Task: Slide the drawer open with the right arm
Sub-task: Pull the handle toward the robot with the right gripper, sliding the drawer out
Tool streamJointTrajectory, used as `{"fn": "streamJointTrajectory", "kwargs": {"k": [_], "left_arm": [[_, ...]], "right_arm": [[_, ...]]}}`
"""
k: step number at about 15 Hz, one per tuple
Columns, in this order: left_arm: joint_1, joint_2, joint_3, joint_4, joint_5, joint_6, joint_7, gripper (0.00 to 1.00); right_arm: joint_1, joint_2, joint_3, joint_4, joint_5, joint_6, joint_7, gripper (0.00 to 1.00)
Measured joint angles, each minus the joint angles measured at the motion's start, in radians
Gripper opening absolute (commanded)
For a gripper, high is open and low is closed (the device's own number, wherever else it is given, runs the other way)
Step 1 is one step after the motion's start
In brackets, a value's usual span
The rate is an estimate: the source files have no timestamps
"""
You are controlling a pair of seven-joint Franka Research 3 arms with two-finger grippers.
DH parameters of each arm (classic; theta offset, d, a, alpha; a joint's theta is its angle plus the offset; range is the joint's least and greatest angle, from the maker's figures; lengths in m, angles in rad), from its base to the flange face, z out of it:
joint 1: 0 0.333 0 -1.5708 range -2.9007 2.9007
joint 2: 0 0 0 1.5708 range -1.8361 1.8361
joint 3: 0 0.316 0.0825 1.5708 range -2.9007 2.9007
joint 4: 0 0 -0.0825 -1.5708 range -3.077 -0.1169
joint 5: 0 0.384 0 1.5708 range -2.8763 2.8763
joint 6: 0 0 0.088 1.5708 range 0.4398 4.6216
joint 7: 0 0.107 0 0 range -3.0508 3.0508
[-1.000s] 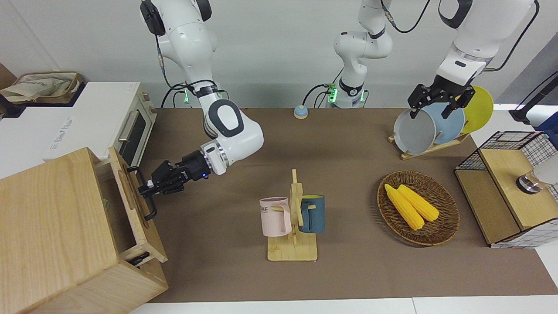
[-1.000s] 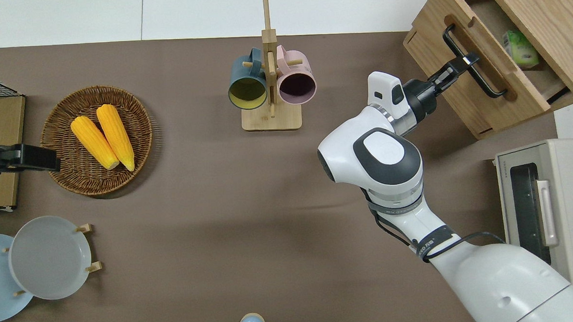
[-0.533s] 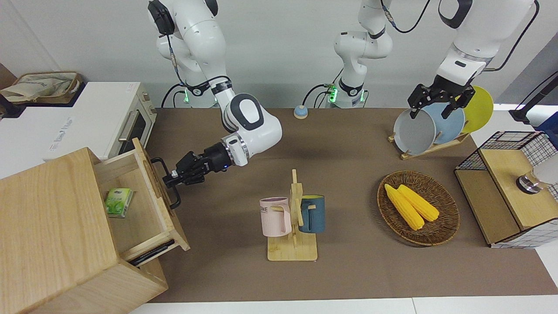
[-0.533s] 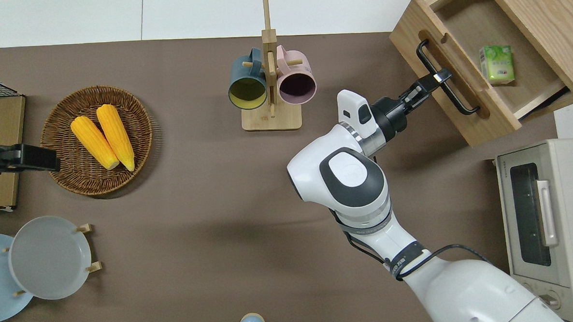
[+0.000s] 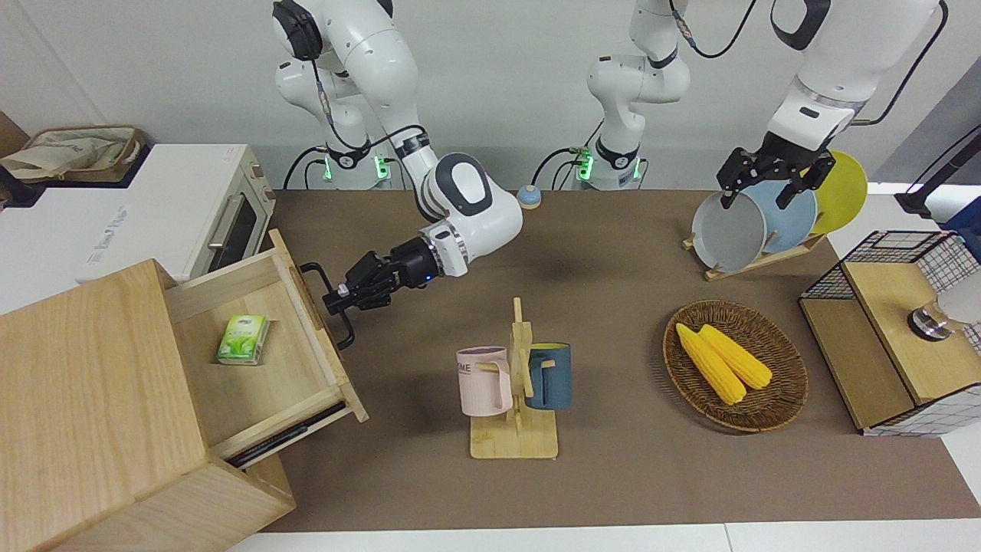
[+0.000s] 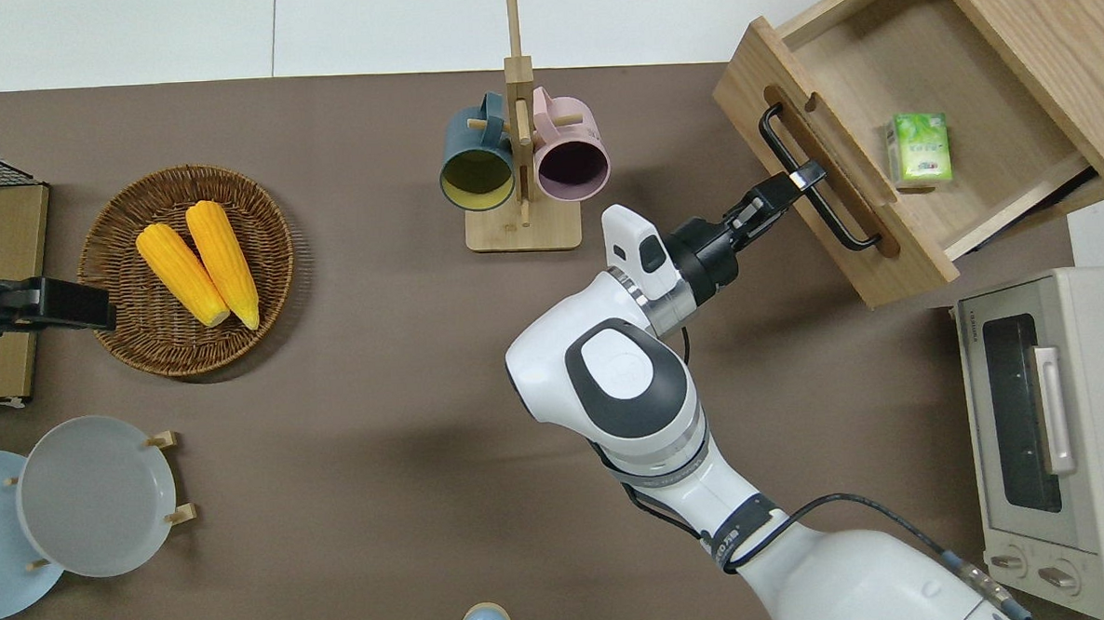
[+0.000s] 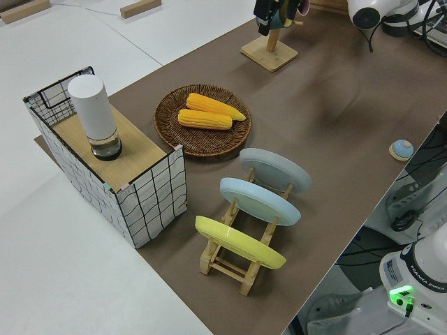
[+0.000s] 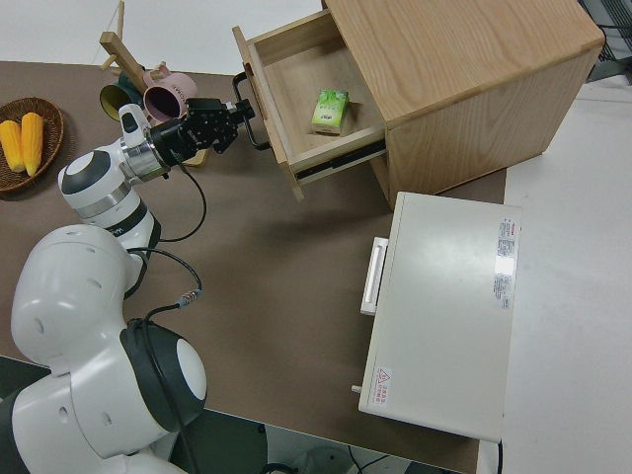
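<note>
The light-wood drawer (image 5: 264,379) (image 6: 967,96) (image 8: 296,84) stands pulled well out of the big cabinet (image 5: 84,399) (image 6: 1043,37) at the right arm's end of the table. A small green carton (image 5: 243,339) (image 6: 920,149) lies inside it. My right gripper (image 5: 335,299) (image 6: 803,180) (image 8: 237,117) is shut on the black bar handle (image 5: 341,330) (image 6: 837,223) at about its middle, the arm stretched low across the table. The left gripper (image 5: 757,201) is parked, its fingers open.
A wooden mug rack (image 5: 515,383) (image 6: 519,153) with a pink and a blue mug stands near the right arm's elbow. A white toaster oven (image 5: 176,207) (image 6: 1051,419) sits beside the cabinet, nearer the robots. A corn basket (image 5: 734,364), a plate rack (image 5: 755,222) and a wire-grid box (image 5: 897,330) are at the left arm's end.
The right gripper has drawn the handle toward the table's middle and the drawer has slid from barely open to widely open, exposing the green carton. The left arm has not moved.
</note>
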Motion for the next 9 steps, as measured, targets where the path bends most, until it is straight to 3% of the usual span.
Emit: {"fn": "streamJointTrajectory", "kwargs": {"k": [9], "left_arm": [[0.000,0.000,0.000,0.000,0.000,0.000,0.000,1.00]], "right_arm": [[0.136,0.000,0.004,0.006,0.073,-0.090,0.000,0.090]]}}
